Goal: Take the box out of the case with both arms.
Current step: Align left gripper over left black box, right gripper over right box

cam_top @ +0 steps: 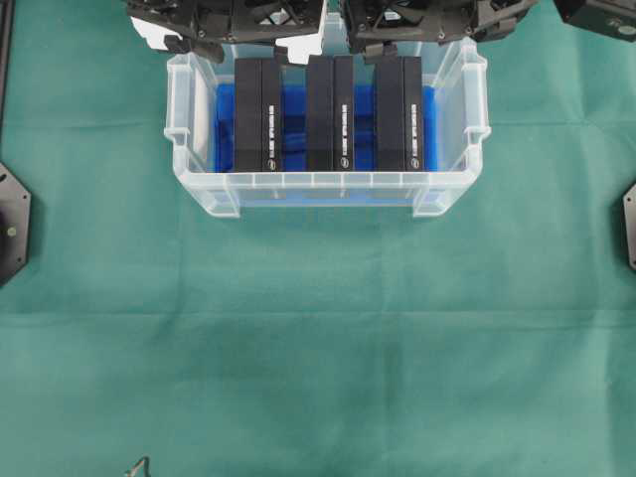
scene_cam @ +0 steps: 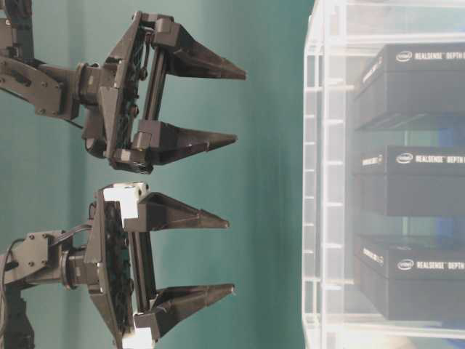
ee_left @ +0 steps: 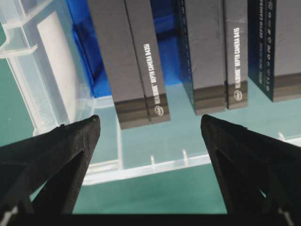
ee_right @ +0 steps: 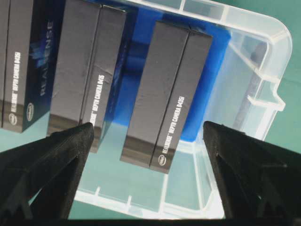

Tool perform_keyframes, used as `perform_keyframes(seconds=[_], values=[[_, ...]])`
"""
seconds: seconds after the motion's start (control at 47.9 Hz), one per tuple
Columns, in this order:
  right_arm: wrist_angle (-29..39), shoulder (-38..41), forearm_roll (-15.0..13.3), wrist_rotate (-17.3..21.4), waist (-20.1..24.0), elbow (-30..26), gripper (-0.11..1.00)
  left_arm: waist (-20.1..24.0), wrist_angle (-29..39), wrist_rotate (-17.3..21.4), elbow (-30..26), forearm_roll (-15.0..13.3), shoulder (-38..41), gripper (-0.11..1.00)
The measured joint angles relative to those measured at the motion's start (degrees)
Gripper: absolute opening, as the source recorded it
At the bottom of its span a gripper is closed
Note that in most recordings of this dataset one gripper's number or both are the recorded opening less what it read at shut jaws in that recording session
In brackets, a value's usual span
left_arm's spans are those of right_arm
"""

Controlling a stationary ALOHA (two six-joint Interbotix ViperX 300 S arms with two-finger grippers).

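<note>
We saw three tall black cardboard boxes standing on edge side by side in the large clear plastic rectangular case (cam_top: 199,184) with the rimmed edge, over its blue liner (cam_top: 225,129), on the green cloth-covered table (cam_top: 318,338): the left box (cam_top: 258,114), the middle box (cam_top: 330,112) and the right box (cam_top: 398,112), with gaps between them.

In the table-level view, which is turned on its side, we read "REALSENSE DEPTH" beside an oval logo on each box through the case wall. The left wrist view gave us "REALSENSE DEPTH CAMERA D435" on a box edge; the right wrist view showed "DEPTH CAMERA D435" and a larger "REALSENSE" on a box's blue side face.

The overhead view showed only the backs of the two arms, at the far rim of the case. The table-level view alone showed both claws whole: the left gripper (scene_cam: 232,105) and the right gripper (scene_cam: 231,256), the former with white trim, each with its black fingers spread wide, holding nothing, apart from the case. In each wrist view we saw the fingertips parted above the boxes, touching none.
</note>
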Motion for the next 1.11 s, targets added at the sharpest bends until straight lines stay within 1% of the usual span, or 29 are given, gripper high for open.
perform_keyframes(seconds=[0.251, 0.459, 1.107], values=[[0.26, 0.0, 0.09, 0.18, 0.09, 0.0, 0.95, 0.0, 0.0, 0.0, 0.0, 0.26, 0.0, 0.92], [0.26, 0.0, 1.14, 0.35, 0.18, 0.0, 0.95, 0.0, 0.0, 0.0, 0.0, 0.35, 0.0, 0.92], [0.44, 0.0, 1.58, 0.44, 0.18, 0.0, 0.95, 0.0, 0.0, 0.0, 0.0, 0.53, -0.09, 0.92]])
